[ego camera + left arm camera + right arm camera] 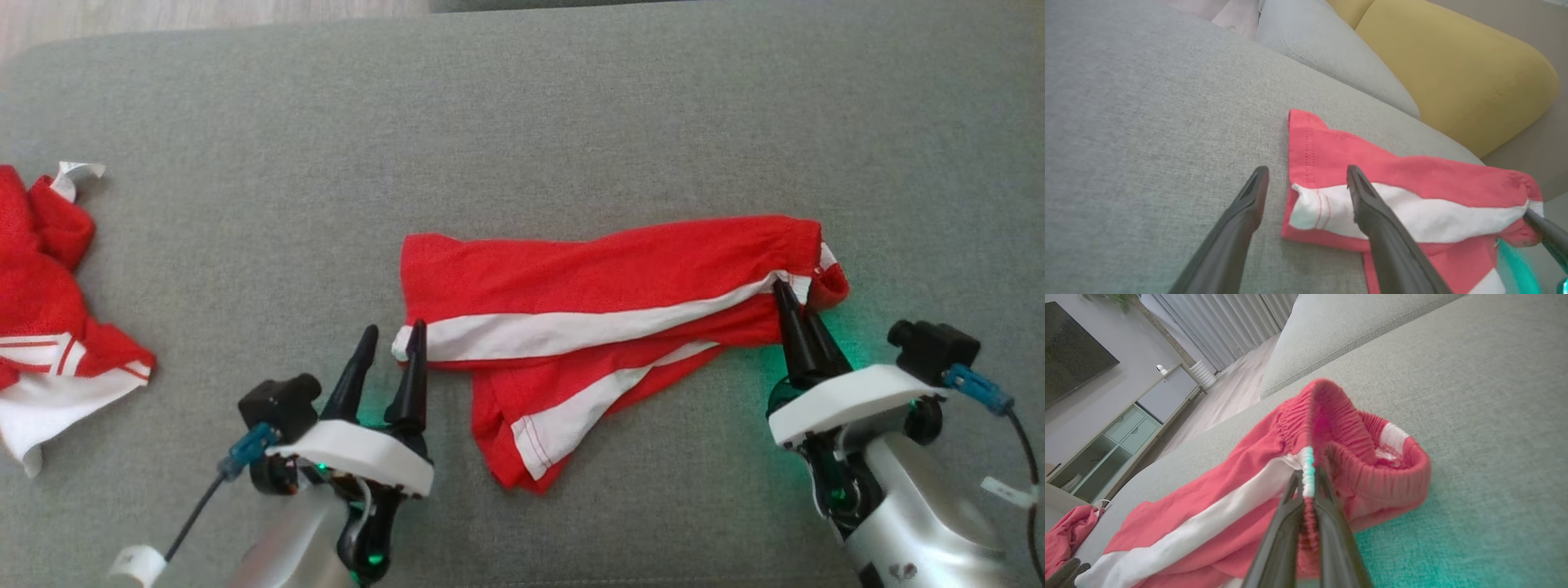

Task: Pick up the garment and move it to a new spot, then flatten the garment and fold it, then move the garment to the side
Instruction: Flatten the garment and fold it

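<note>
The garment [604,286] is a pair of red shorts with white side stripes, lying stretched left to right on the grey cushion [522,106]. My right gripper [788,290] is shut on the garment's elastic waistband [1331,428], with the cloth pinched between its fingers [1290,522]. My left gripper [396,335] stands open at the leg hem; in the left wrist view one finger [1372,208] lies over the white stripe [1412,216] and the other rests on bare cushion beside the hem.
A second crumpled red and white garment [49,302] lies at the cushion's far left edge. A yellow cushion [1453,69] and another grey cushion [1331,53] lie beyond. Wood floor and a cabinet [1126,433] lie past the sofa.
</note>
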Robot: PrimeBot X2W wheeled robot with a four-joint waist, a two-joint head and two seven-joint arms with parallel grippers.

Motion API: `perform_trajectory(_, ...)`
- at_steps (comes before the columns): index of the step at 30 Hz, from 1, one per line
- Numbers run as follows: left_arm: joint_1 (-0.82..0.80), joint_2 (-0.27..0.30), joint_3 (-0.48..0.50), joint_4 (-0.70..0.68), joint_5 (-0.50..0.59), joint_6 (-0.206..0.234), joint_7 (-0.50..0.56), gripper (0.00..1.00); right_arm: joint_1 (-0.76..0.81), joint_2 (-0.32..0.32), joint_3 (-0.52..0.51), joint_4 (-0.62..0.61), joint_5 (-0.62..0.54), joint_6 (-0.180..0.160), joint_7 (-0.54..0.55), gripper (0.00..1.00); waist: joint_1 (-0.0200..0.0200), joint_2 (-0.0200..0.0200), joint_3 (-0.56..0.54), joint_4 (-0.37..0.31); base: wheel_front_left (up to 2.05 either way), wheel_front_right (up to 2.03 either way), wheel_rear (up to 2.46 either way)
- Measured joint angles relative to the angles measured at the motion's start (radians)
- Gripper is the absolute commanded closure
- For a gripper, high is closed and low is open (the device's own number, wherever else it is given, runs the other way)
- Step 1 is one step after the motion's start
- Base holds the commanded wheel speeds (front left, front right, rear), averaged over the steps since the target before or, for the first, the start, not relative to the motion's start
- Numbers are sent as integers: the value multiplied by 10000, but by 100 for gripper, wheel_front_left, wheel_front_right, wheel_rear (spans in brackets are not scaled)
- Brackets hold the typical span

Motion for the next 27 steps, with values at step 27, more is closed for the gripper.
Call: perform_trajectory(27,-981,909,-3409,318,-3833,59,-84,7,-61,12,100,-29,-86,0,0,100,-1,0,67,-122,0,0,0)
